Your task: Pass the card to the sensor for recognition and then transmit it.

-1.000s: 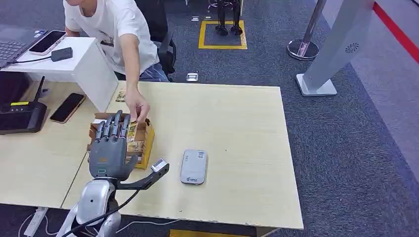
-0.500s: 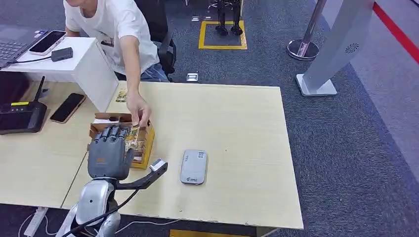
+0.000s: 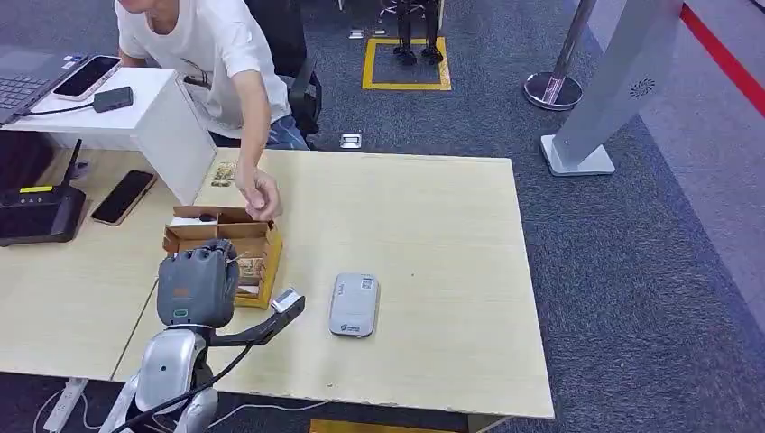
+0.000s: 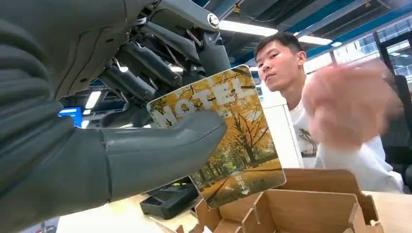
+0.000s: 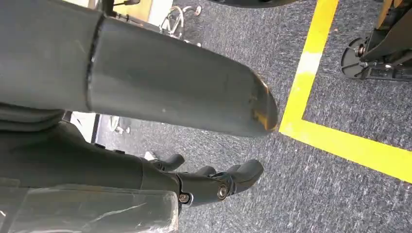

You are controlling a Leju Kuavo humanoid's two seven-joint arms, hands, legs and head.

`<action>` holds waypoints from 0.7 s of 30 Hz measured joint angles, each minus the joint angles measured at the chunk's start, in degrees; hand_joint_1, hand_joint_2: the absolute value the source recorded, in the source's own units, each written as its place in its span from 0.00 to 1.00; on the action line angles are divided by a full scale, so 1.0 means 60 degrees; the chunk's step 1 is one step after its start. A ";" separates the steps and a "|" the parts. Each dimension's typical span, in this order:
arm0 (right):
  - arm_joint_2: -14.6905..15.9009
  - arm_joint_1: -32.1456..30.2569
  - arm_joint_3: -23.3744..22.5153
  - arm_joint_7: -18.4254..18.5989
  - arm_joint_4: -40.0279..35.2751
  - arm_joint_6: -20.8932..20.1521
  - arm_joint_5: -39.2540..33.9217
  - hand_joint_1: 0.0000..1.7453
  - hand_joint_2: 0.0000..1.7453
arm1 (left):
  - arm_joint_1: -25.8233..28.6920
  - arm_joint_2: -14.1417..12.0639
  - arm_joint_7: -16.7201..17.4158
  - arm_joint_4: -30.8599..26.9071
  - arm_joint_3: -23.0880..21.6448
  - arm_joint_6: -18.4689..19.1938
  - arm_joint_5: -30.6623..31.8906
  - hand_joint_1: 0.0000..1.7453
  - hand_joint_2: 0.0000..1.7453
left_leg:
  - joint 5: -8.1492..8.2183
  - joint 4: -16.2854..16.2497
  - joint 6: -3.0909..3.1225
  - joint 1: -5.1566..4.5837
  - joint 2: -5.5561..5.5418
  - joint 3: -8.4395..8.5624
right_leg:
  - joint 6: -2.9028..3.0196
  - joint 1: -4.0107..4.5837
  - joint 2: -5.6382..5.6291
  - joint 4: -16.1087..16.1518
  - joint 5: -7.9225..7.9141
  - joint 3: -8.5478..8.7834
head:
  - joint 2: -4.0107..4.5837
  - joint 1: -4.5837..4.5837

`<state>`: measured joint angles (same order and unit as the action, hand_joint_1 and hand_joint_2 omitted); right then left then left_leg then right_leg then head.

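Wooden tabletop (image 3: 433, 234); left hand (image 3: 198, 287) grips card (image 4: 221, 136) above box (image 3: 239, 242); next, carry it toward sensor (image 3: 353, 305) at 3 o'clock.

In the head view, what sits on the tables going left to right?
Router → phone → left hand at the cardboard box → sensor.

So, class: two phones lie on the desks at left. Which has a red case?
The phone on the raised white desk, beside the laptop; the lower phone is black with an orange-brown rim.
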<state>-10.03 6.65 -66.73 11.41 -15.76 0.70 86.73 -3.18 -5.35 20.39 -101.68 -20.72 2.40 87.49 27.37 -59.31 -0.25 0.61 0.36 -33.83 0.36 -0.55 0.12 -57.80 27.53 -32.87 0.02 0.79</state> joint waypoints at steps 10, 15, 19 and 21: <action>0.0000 0.0001 0.0000 0.0004 0.0000 -0.0004 0.0033 0.00 0.00 | -0.0017 -0.0066 0.0033 0.0004 -0.0007 -0.0025 0.0000 1.00 1.00 | 0.0000 0.0000 0.0000 0.0000 0.0000 0.0000 | 0.0000 0.0000 0.0000 0.0000 0.0000 -0.0002 | 0.0000 0.0000; 0.0000 0.0004 0.0004 0.0000 0.0000 -0.0033 0.0186 0.00 0.00 | -0.0176 -0.0058 -0.0387 0.0157 -0.0007 -0.0201 0.0000 1.00 1.00 | 0.0000 0.0000 0.0000 0.0000 0.0000 0.0000 | 0.0000 0.0000 0.0000 0.0000 0.0000 -0.0002 | 0.0000 0.0004; 0.0000 0.0004 0.0015 -0.0004 0.0004 -0.0062 0.0269 0.00 0.00 | -0.0351 0.0145 -0.0986 0.0558 -0.0004 -0.0437 0.0000 1.00 1.00 | 0.0000 -0.0001 0.0000 -0.0001 -0.0001 0.0000 | 0.0000 0.0000 0.0000 0.0000 -0.0001 -0.0002 | 0.0000 0.0000; 0.0000 0.0009 0.0033 -0.0007 0.0018 -0.0087 0.0372 0.00 0.00 | -0.0467 0.0288 -0.1283 0.0798 0.0011 -0.0565 0.0000 1.00 1.00 | 0.0000 -0.0001 0.0000 -0.0001 -0.0002 -0.0001 | -0.0001 0.0000 0.0002 0.0000 -0.0001 -0.0001 | 0.0000 0.0000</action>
<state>-10.03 6.70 -66.53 11.37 -15.65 0.17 88.96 -5.99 -3.63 12.70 -96.89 -20.65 -0.99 87.49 27.37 -59.31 -0.25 0.61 0.35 -33.84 0.36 -0.55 0.13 -57.80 27.53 -32.87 0.02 0.79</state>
